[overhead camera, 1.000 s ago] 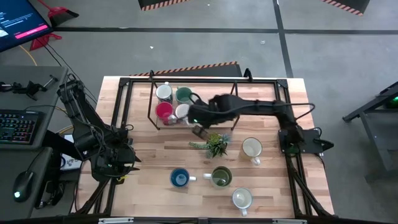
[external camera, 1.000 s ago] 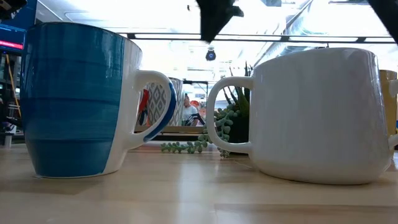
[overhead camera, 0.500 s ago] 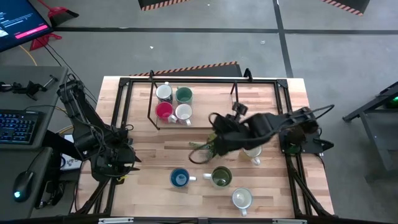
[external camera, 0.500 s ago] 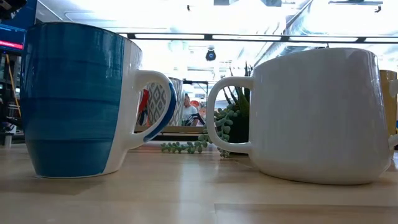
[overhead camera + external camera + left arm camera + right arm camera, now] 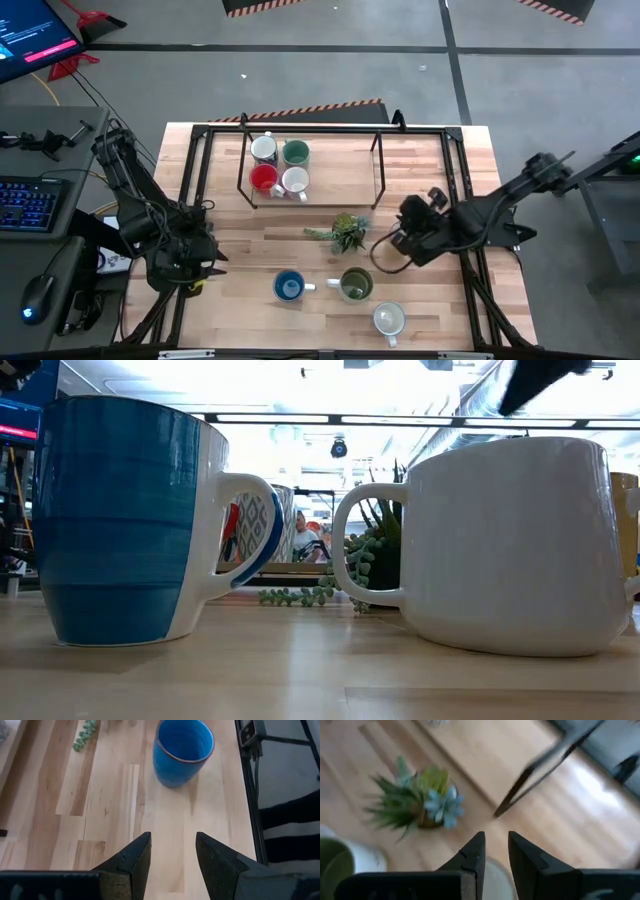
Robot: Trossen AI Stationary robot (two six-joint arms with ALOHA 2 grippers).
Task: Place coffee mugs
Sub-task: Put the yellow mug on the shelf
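Note:
Four coffee mugs stand together in a black wire rack [image 5: 378, 170] at the far side: white [image 5: 264, 148], teal [image 5: 296, 153], red [image 5: 263, 178] and white [image 5: 294, 181]. Blue [image 5: 289, 287], olive [image 5: 356, 285] and white [image 5: 388, 319] mugs stand on the table's near half. My right gripper [image 5: 496, 851] hovers over the right half with a narrow gap and nothing between its fingers; a pale mug rim [image 5: 496, 879] shows just under them. My left gripper [image 5: 172, 851] waits open at the left, with the blue mug [image 5: 182, 750] ahead of it.
A small spiky green plant [image 5: 347, 232] stands mid-table, just left of my right gripper [image 5: 402, 242]. A black frame [image 5: 200, 180] borders the tabletop. Bare wood lies in the rack's right half and between my left gripper and the blue mug.
My right arm has swept from beside the rack's mugs, over the plant, toward the table's right and near side, sinking a little and rolling its wrist. It now covers the white mug to the right of the plant. No mug has moved.

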